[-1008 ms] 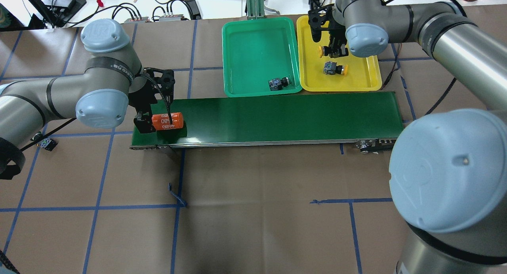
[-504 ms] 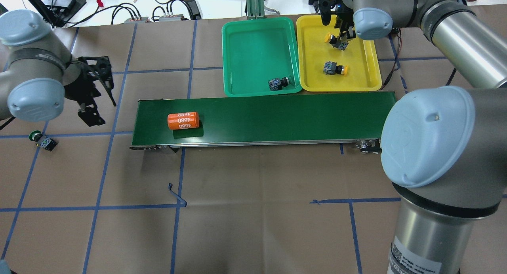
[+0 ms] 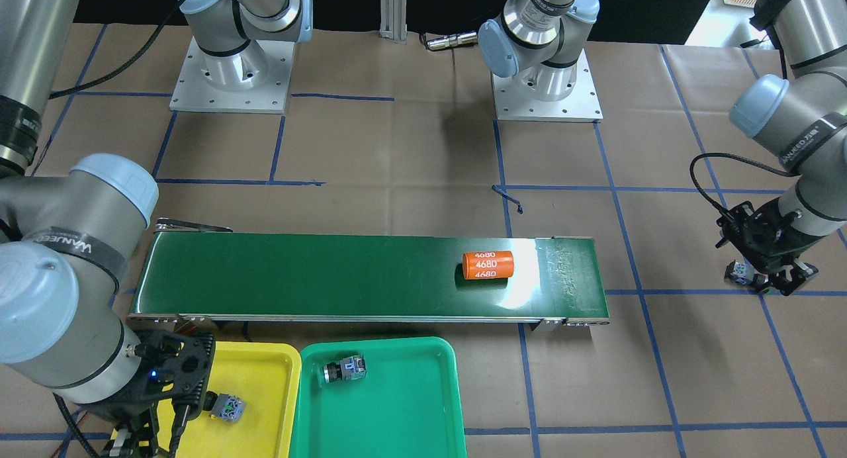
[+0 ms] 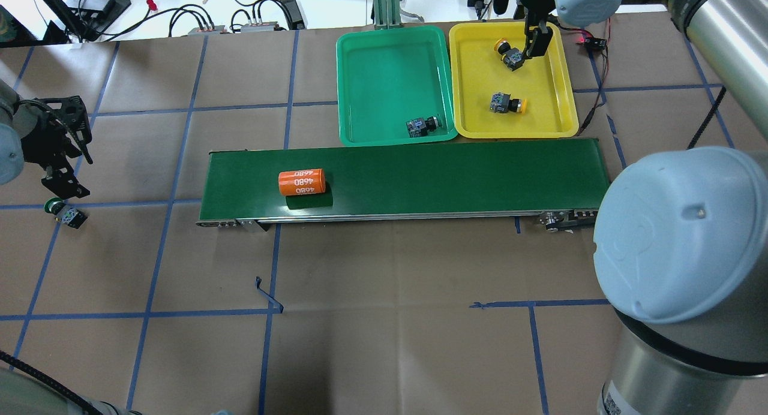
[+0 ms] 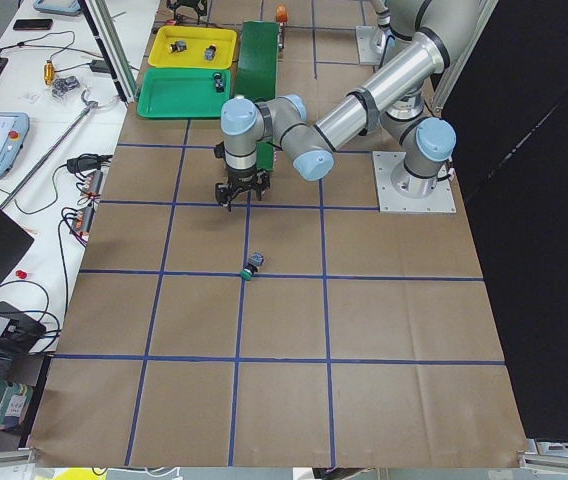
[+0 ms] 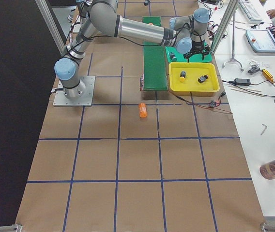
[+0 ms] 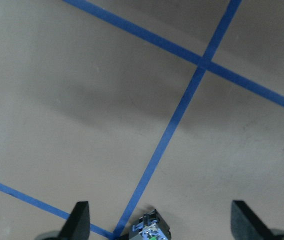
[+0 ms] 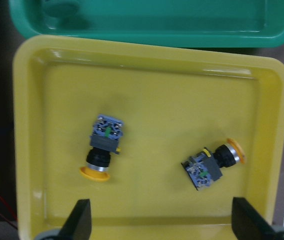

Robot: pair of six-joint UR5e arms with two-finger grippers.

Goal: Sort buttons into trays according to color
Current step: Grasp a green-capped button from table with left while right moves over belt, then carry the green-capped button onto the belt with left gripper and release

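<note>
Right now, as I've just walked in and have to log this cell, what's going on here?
Two arms are sorting buttons into trays. The right gripper hangs open and empty over the yellow tray, where two yellow buttons lie. The left gripper, fingers open, hovers near a green button lying on the table, not yet gripped. Another button sits in the green tray; an orange cylinder lies on the conveyor belt.
</note>
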